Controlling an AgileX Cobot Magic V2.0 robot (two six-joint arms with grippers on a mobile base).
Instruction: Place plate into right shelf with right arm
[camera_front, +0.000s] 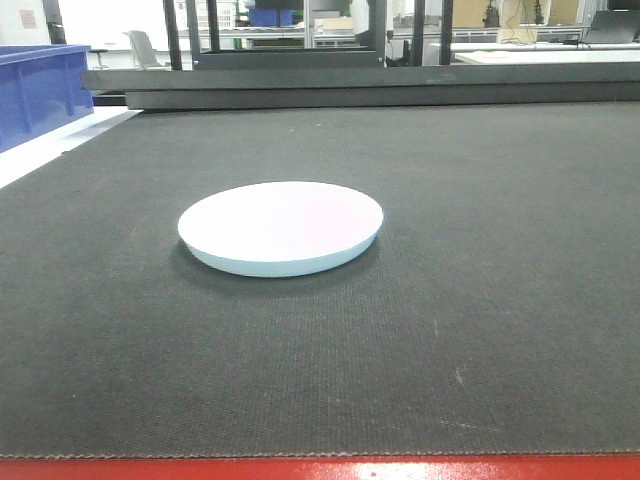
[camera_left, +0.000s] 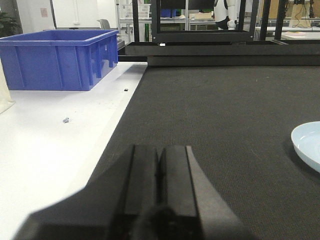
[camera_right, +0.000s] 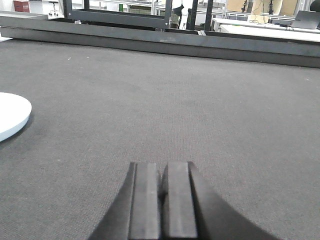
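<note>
Zero contact yet: left fingers (camera_left: 145, 170) and right fingers (camera_right: 145, 190) clenched empty, plate (camera_front: 280, 225) flat on surface (camera_front: 500, 320), rim exposed for grasp.

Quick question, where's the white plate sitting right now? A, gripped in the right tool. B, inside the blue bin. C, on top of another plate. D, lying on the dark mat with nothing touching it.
D: the plate lies alone on the dark mat, while the right tool is shut on nothing, with the plate off to its left, and the blue bin stands apart on the white surface.
</note>
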